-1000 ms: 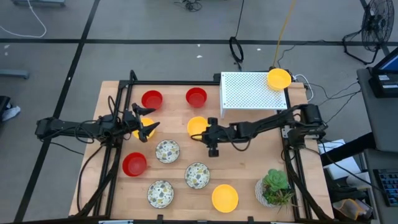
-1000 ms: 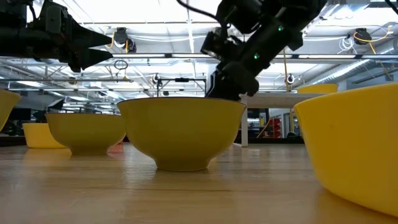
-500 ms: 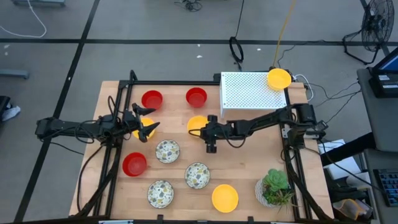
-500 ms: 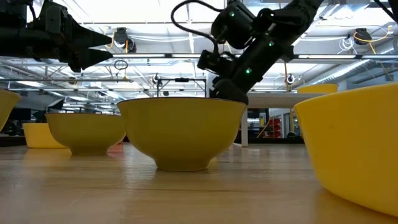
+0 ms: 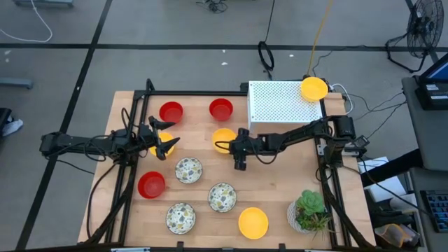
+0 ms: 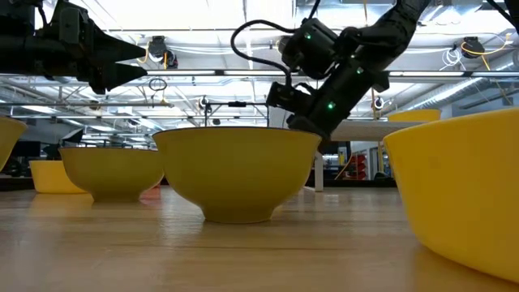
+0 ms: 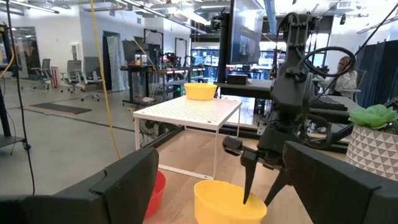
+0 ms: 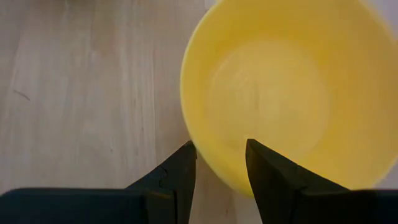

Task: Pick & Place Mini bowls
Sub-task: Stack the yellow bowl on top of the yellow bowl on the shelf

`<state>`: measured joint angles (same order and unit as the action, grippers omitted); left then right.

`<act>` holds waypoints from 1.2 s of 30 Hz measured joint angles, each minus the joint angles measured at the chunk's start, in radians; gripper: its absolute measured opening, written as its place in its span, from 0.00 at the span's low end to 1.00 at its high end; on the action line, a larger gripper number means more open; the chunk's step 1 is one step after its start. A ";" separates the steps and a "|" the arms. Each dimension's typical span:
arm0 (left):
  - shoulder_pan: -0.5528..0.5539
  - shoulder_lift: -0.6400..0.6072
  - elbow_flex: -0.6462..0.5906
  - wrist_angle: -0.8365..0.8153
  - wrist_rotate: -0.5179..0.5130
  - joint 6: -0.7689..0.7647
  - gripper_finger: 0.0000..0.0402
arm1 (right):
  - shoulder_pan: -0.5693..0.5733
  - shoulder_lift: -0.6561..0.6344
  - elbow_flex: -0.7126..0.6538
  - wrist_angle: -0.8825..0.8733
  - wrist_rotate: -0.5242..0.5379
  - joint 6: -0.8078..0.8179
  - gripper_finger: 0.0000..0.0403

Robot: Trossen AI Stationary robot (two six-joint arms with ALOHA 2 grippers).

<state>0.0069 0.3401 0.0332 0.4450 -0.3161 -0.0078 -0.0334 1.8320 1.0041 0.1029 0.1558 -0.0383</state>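
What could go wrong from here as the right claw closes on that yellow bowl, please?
The right claw straddles the yellow bowl's rim with open fingers; a thin rim pinch may slip or tip the bowl. A red bowl and the white rack sit close by, so a swinging lift might bump them.

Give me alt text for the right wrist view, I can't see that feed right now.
The right gripper angles down at a yellow mini bowl on the wooden table, its two dark fingers open and straddling the bowl's rim, one finger outside and one inside. The bowl is empty and fills much of the right half of the picture.
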 joint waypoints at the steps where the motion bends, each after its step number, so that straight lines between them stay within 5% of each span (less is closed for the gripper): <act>1: 0.000 0.000 0.000 0.000 0.000 0.000 0.87 | 0.000 0.000 -0.004 0.000 0.000 0.000 0.32; 8: 0.000 0.000 0.000 0.000 0.000 0.000 0.87 | 0.001 0.000 -0.025 0.019 0.054 0.000 0.28; 17: 0.000 0.000 0.000 0.000 0.000 0.000 0.87 | 0.000 -0.002 -0.046 0.075 0.060 0.015 0.03; 23: 0.000 0.000 0.000 0.000 0.000 0.000 0.87 | 0.034 -0.013 -0.047 0.121 0.051 -0.019 0.01; 36: 0.000 0.000 0.000 0.000 0.000 0.000 0.87 | 0.128 -0.393 -0.048 0.100 0.061 -0.104 0.00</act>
<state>0.0067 0.3397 0.0334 0.4446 -0.3161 -0.0082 0.0941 1.4391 0.9565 0.2025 0.2171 -0.1423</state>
